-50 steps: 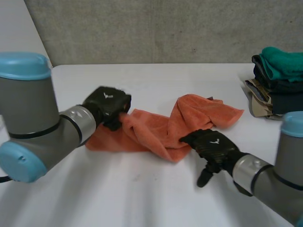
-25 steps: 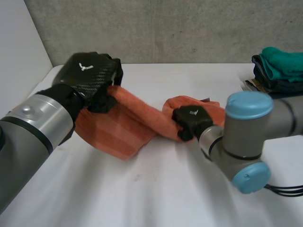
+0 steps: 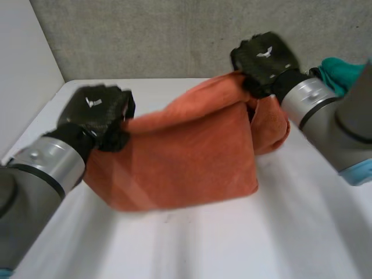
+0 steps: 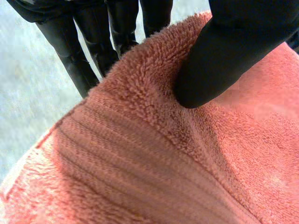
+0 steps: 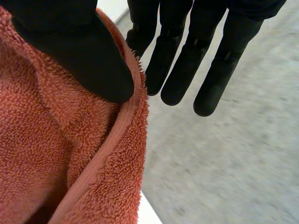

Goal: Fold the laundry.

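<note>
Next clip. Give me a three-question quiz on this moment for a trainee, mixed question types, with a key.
1. True or false: the orange towel lies flat with no hand on it.
2. Which grips the towel's top edge: A, left hand only; B, right hand only; C, both?
3. Fill in: in each wrist view the towel is pinched under the hand's ____.
Key: 1 false, it is held up; 2 C; 3 thumb.

Towel [image 3: 186, 163] hangs between left robot hand [image 3: 96, 113] and right robot hand [image 3: 264, 58], over table [image 3: 232, 244].
</note>
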### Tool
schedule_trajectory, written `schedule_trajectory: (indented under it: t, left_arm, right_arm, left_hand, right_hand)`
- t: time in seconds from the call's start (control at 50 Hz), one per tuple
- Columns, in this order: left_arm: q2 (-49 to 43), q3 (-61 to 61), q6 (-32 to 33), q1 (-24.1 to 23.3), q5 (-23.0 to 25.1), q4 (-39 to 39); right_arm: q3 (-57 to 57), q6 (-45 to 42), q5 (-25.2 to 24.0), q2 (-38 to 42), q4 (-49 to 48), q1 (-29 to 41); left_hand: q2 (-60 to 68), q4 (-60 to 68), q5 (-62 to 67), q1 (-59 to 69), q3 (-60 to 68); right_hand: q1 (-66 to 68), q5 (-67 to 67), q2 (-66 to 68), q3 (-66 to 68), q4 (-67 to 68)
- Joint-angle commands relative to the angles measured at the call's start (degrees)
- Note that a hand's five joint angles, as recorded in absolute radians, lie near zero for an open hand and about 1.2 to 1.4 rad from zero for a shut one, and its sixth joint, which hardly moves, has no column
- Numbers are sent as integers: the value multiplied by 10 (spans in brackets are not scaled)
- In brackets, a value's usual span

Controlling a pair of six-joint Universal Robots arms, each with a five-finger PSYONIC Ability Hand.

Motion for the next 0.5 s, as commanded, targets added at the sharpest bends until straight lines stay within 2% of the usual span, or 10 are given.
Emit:
schedule_trajectory:
  t: [0.02,0.04,0.06,0.1,0.14,0.24,0.3,0.36,0.44,0.5]
  left_arm:
    - [-67,-13,-1,12,0,27]
    - [-70,-14,-1,14,1,29]
    - [-72,-15,-1,16,1,33]
    - [-77,-17,-1,25,0,40]
    - [-77,-18,-1,30,0,44]
    - [-77,-26,-4,42,1,59]
    - [-77,-36,-4,48,1,73]
    - [-74,-47,-4,49,1,87]
    - [-72,-59,-4,49,1,98]
    - [-71,-62,-4,49,1,104]
  right_arm:
    - [-12,-37,-31,106,-21,14]
    - [-14,-42,-21,112,-20,14]
    - [-12,-49,1,118,-17,14]
    - [-5,-46,29,113,-15,15]
    - [14,-42,73,98,-13,14]
    - [74,14,122,20,17,-11]
    - [116,75,121,-20,51,-34]
    - [154,107,106,-30,103,-51]
    - [192,101,86,-28,134,-68]
    - [207,103,75,-18,120,-87]
  left_hand:
    - [114,112,132,140,116]
    - [114,112,132,140,116]
    - [114,112,132,140,116]
    - [114,112,132,140,116]
    - [114,112,132,140,116]
    - [114,112,132,140,116]
    - [114,112,132,140,116]
    - [114,112,132,140,116]
    - [114,112,132,140,116]
    - [114,112,132,140,116]
  right_hand:
    - [150,124,128,118,114]
    - [49,23,27,17,13]
    - [-262,-288,-284,-294,-298]
    - [-538,-564,-560,-570,-574]
    - [-550,-576,-572,-582,-586]
    - [-550,-576,-572,-582,-586]
    - [-550,-576,-571,-581,-586]
    - [-486,-512,-507,-517,-522]
    - [-430,-456,-452,-462,-466]
    - [-427,-453,-448,-458,-463]
